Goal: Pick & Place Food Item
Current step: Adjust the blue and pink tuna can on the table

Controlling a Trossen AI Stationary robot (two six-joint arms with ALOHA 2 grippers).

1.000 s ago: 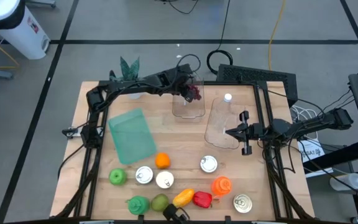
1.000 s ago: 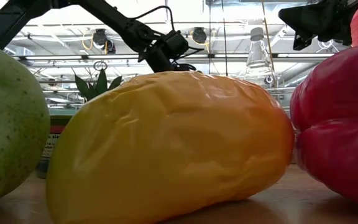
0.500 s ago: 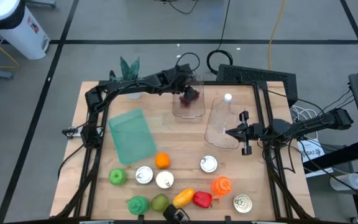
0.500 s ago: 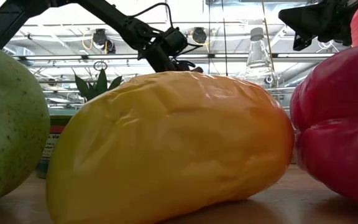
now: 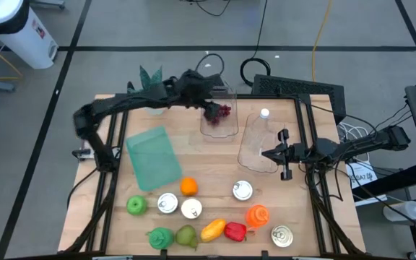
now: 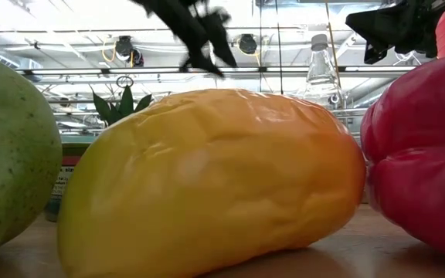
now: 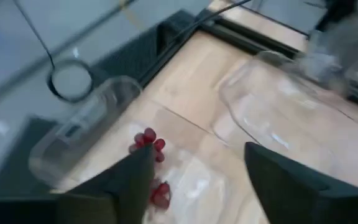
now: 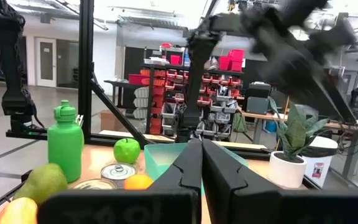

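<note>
A bunch of dark red grapes [image 5: 222,111] lies inside the clear container [image 5: 219,128].

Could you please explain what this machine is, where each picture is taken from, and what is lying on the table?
Two dark robot arms work at a wooden table. One picture looks straight down, one sits at table height behind a yellow mango, and one camera rides each wrist. The left gripper is open and empty, beside a clear container with red grapes inside. The right gripper is shut, holding nothing, beside a clear bottle. Also on the table: a green board, cans, an orange, an apple and other toy foods.
</note>
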